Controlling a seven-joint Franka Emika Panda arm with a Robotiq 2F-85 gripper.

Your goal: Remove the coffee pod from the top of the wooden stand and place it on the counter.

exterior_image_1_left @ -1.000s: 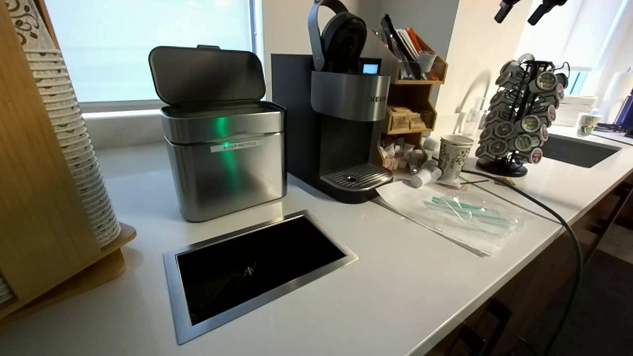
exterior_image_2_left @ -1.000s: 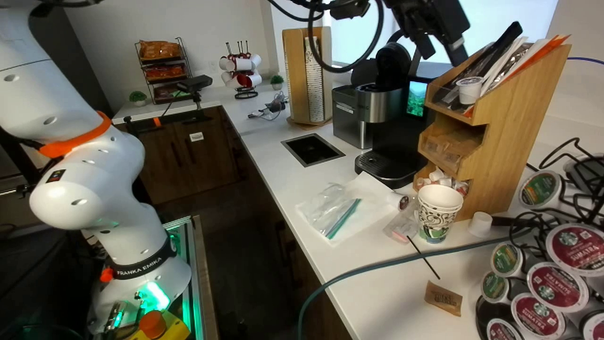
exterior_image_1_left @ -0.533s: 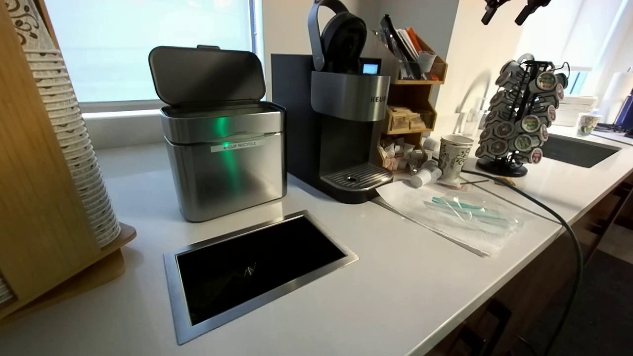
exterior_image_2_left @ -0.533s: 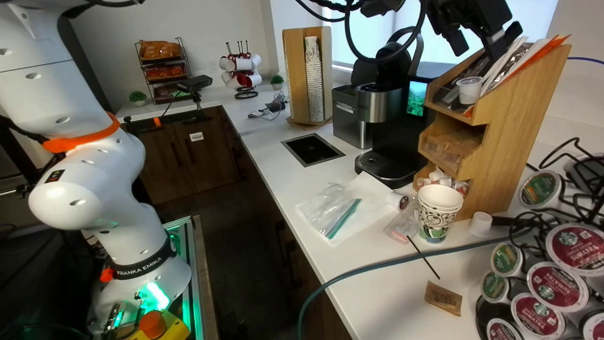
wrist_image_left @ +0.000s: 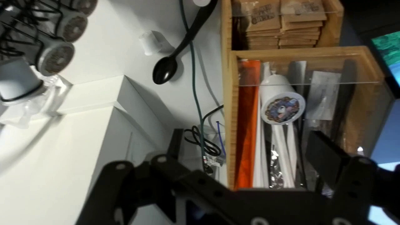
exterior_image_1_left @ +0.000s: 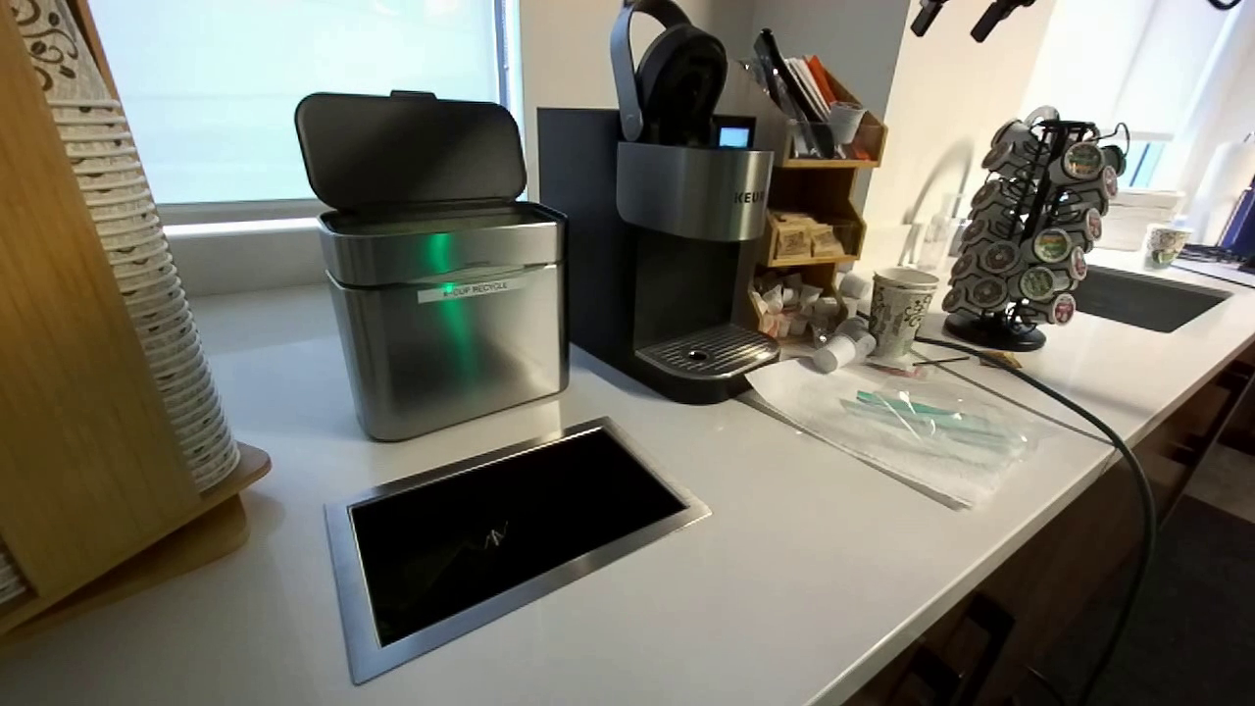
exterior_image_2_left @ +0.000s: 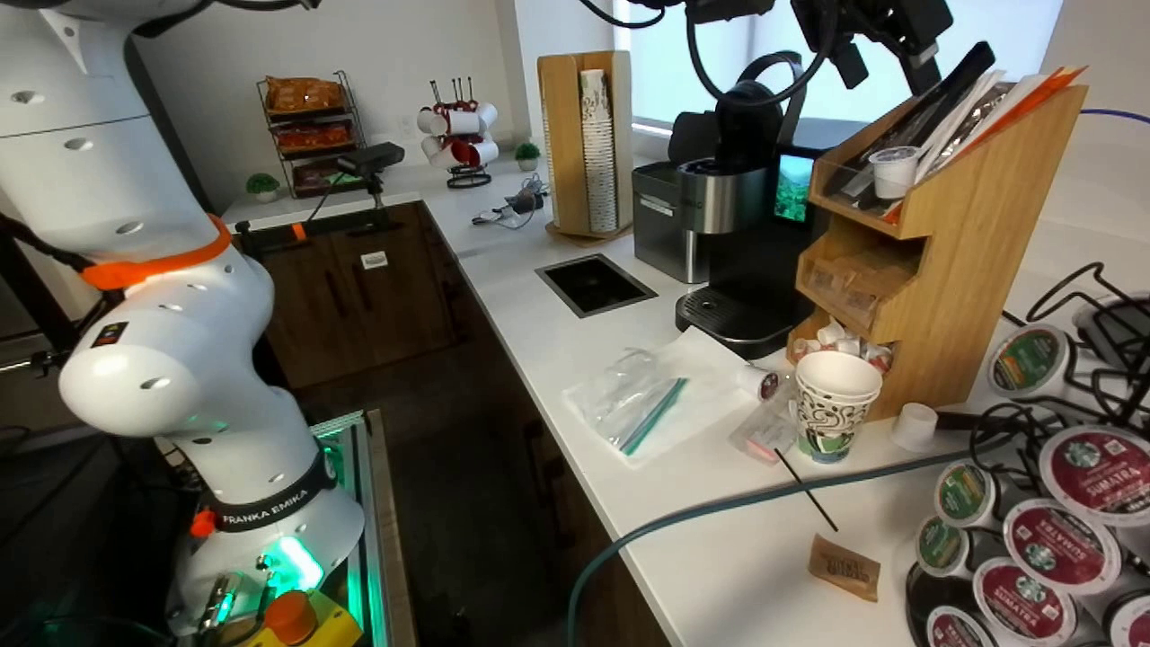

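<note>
pod lid-up in stand, axis near vertical

A green cable hangs over the front edge of the table; near that edge lies a zip bag. Toward the back edge stand a coffee maker and a steel bin, lid up; by the inner corner, a mug tree.

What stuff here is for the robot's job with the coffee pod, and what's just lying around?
For the job: the coffee pod, the wooden stand holding it, the counter it should go on, the robot's fingers.

Just lying around: a black spoon, plastic bag, brown packet.
</note>
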